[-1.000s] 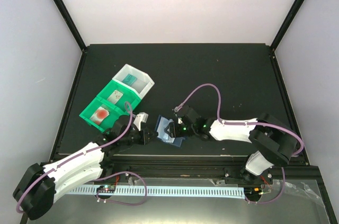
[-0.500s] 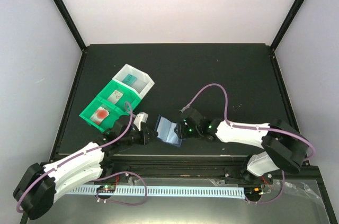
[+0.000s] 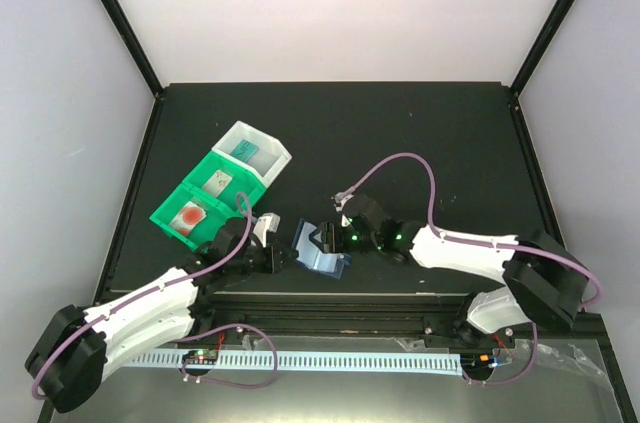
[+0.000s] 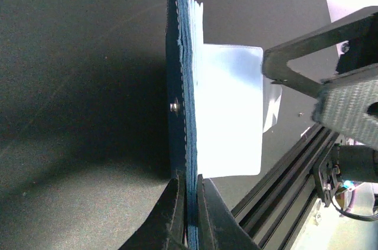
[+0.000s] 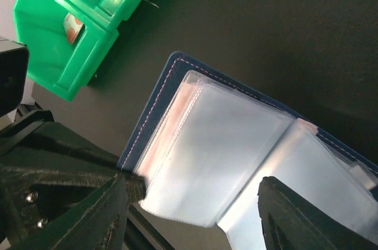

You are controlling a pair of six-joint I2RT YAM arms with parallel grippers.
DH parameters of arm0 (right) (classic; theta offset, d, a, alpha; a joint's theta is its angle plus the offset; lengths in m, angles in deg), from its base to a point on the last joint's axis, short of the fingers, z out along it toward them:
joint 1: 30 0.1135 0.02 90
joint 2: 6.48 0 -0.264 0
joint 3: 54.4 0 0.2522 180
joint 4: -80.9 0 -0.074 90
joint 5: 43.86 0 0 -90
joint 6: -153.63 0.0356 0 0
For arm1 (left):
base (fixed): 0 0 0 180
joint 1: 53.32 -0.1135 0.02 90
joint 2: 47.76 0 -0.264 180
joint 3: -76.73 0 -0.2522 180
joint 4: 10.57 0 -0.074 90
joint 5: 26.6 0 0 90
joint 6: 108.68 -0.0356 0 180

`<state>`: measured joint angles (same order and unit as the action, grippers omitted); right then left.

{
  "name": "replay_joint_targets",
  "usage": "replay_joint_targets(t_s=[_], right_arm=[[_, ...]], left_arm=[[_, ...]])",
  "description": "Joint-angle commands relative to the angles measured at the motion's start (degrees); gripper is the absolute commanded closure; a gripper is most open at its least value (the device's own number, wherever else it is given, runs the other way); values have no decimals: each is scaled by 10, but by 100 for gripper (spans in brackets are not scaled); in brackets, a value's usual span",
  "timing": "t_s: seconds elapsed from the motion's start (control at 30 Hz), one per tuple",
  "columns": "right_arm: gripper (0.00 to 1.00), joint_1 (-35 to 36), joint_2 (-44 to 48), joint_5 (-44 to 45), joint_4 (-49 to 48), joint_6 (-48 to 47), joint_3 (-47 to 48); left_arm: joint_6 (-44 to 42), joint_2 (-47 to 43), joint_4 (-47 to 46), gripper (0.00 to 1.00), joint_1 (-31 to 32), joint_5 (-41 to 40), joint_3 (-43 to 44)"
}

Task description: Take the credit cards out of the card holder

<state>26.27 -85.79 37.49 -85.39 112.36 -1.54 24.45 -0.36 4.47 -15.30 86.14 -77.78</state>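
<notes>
**A:** What has changed at the card holder point(image 3: 318, 253)?

**B:** Your right pincer point(image 3: 325, 240) backed off a moment ago. Now it is in over the holder again, jaws spread wider, straddling the clear pockets and gripping nothing. Your left pincer point(image 3: 278, 255) is clamped shut on the edge of the navy cover, as before, keeping the holder spread open.

**A:** And the cards?

**B:** None out yet, I judge. No card shows plainly through the pockets, and you have not pinched one.

**A:** Room to pull?

**B:** Not much toward you. The holder lies close to the front edge of the worktop point(image 3: 420, 133), with the metal rail point(image 3: 350, 295) just on your side of it. The green bins point(image 3: 205, 198) stand near on your left. Draw the card away toward the far right, where the black surface lies open.
</notes>
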Motion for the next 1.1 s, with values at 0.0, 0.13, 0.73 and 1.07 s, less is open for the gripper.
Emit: replay_joint_targets(t_s=[0.0,0.13,0.73,1.07], right_arm=[[37,2,-40,-17,-34,29,28],[32,2,-83,-30,-58,42,39],[42,2,-148,-1,-52,37,42],[48,2,-139,8,-57,32,28]], left_arm=[[-5,2,-7,98,5,1,13],[-5,0,-4,98,4,0,13],[-1,-10,0,92,6,-13,6],[1,-12,-4,98,7,-17,3]])
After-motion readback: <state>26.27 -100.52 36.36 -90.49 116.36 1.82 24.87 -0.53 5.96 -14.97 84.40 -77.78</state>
